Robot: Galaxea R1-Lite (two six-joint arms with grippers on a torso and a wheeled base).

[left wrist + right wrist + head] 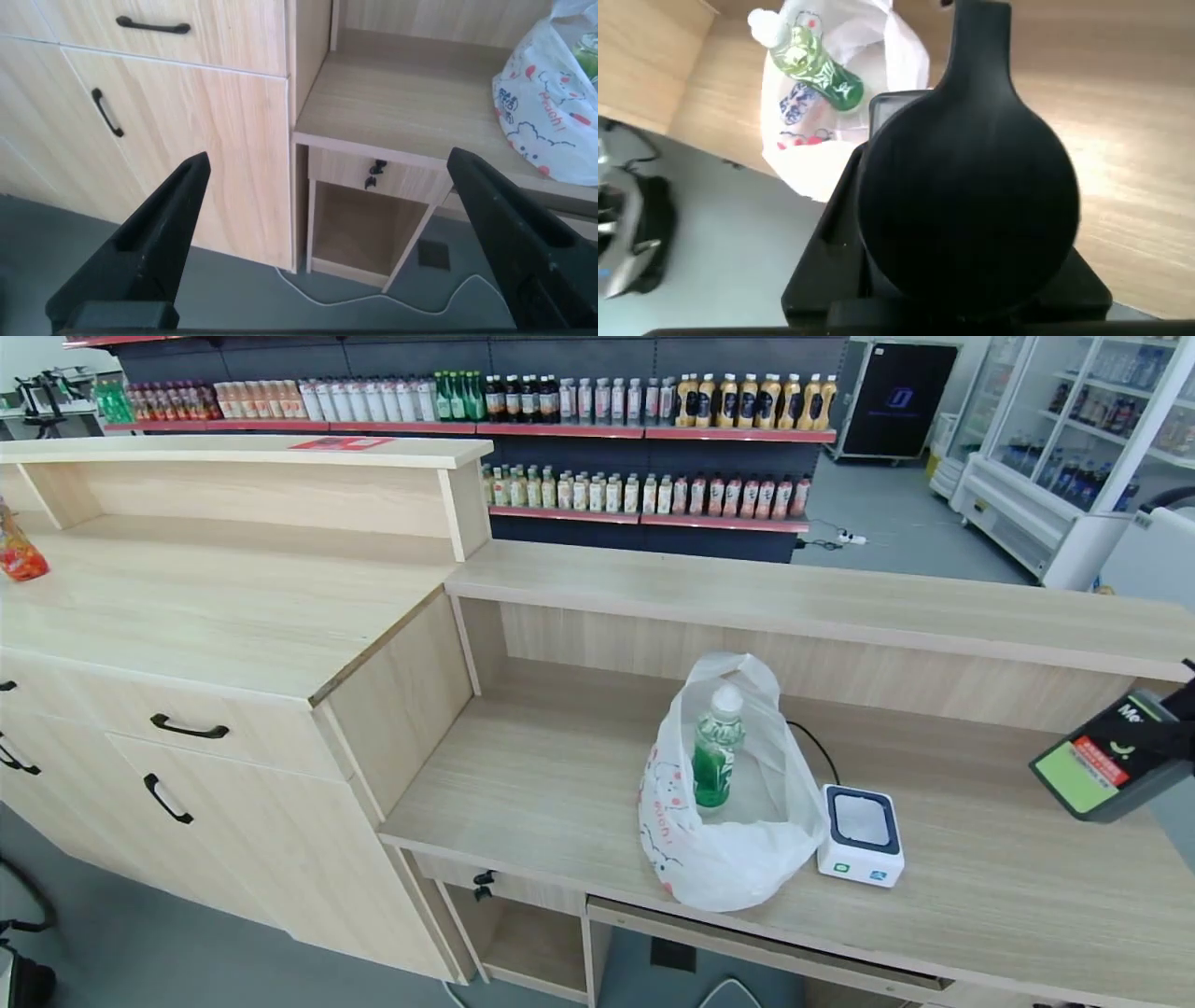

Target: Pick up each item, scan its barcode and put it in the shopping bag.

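one dark box (pixel 1106 767), pinched by the right gripper (pixel 1174 733), may knock the shopping bag (pixel 719 859) beside the scanner (pixel 861 833) if swung low; left gripper (pixel 327 161) hangs spread.

The left gripper (pixel 327 157) has two matte black, wedge-shaped fingers (pixel 140 252) with smooth flat faces, tapering to blunt tips
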